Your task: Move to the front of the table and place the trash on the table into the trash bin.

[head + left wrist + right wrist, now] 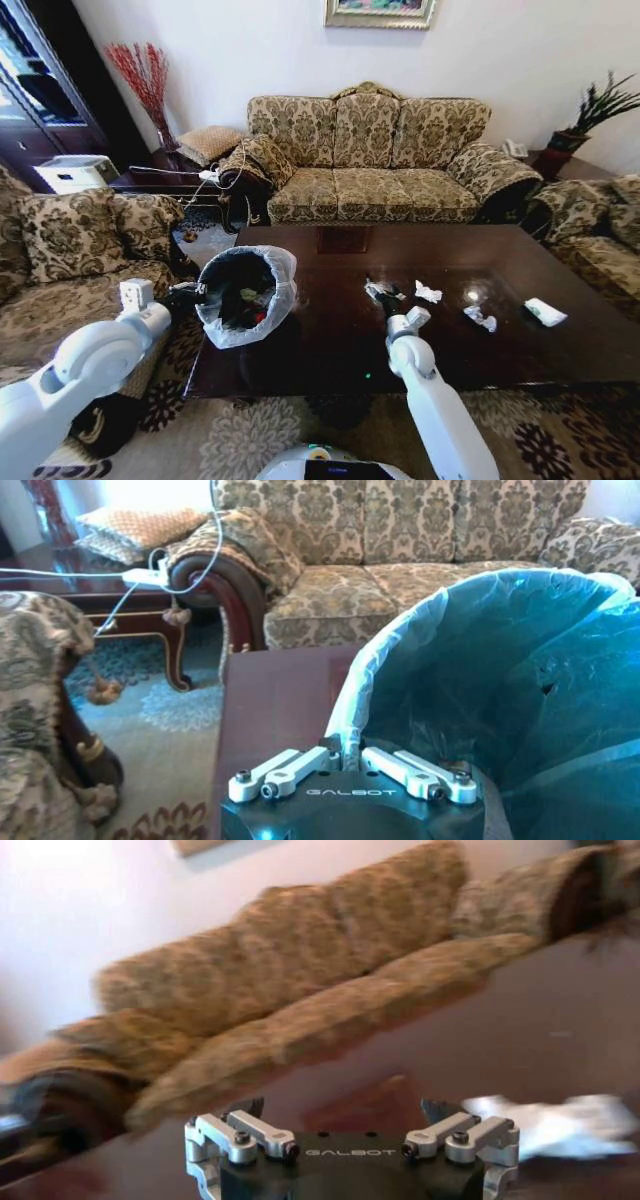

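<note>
The left gripper (pixel 345 761) stretches to the bench's (pixel 330 340) left edge, fingers pinched on the bin (pixel 243 295) rim, tipping it. The right gripper (pixel 385 298) reaches mid-bench, fingers spread wide beside paper wads (pixel 428 292); a packet (pixel 545 312) lies near the right edge.

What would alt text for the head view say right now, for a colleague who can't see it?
The left hand holds the tilted trash bin by its bag-lined rim at the left end of the table. The open right hand hovers just left of a paper wad near mid-table. More trash lies to the right: a silvery wrapper, a white packet.
</note>
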Controlling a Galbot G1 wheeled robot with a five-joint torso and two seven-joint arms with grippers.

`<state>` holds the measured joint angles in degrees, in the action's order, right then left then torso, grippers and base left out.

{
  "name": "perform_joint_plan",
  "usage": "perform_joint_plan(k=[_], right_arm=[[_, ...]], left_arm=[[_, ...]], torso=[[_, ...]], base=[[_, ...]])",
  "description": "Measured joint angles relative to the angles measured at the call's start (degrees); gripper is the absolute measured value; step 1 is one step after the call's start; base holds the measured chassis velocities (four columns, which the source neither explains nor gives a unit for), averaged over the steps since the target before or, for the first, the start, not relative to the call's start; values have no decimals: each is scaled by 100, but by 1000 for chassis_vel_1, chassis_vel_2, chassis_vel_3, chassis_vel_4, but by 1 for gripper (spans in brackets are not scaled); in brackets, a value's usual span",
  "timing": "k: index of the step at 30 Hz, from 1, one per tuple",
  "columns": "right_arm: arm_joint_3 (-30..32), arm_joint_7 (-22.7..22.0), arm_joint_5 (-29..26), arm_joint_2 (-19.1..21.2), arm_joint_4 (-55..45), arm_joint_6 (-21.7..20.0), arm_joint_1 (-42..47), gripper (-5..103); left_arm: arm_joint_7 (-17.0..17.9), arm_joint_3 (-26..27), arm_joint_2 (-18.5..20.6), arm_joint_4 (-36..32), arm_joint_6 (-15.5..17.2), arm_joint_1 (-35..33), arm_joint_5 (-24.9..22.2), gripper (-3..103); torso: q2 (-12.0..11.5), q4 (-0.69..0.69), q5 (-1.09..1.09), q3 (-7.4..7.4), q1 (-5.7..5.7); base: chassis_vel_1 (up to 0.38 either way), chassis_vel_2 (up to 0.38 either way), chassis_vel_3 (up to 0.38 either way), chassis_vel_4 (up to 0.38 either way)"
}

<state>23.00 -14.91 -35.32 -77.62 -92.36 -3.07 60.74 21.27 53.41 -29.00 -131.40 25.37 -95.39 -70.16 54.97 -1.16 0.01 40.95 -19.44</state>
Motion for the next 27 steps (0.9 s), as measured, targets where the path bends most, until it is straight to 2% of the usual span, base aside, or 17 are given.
perform_joint_plan(k=[5,8,11,17,22,27], right_arm=[[59,-125,26,-6,419,87,-147,100],[35,-215,73,-35,699,197,-287,100],[15,-275,171,-68,941,188,-438,100],[-119,-317,264,-147,1347,-3,-732,100],[-165,-326,293,-205,1635,-36,-958,100],[-219,-338,274,-242,1981,-31,-1225,100]], left_arm=[[-9,0,-37,-47,0,-9,16,0],[-13,0,-47,-88,0,-10,17,0],[-25,1,-65,-136,0,-24,17,0],[-20,23,-154,-167,-1,-57,44,0],[-29,3,-196,-171,-8,-58,84,0],[-91,-10,-245,-161,-31,-74,131,0]], torso=[[0,1,-3,0,0],[0,2,5,0,0],[0,5,4,0,0],[0,-1,-9,0,0],[0,-4,-3,-1,1],[0,1,3,0,0]], base=[[-272,-265,252,248],[-234,-251,232,217],[-160,-185,92,122],[-8,0,4,-3],[28,44,-15,-22],[0,0,0,0]])
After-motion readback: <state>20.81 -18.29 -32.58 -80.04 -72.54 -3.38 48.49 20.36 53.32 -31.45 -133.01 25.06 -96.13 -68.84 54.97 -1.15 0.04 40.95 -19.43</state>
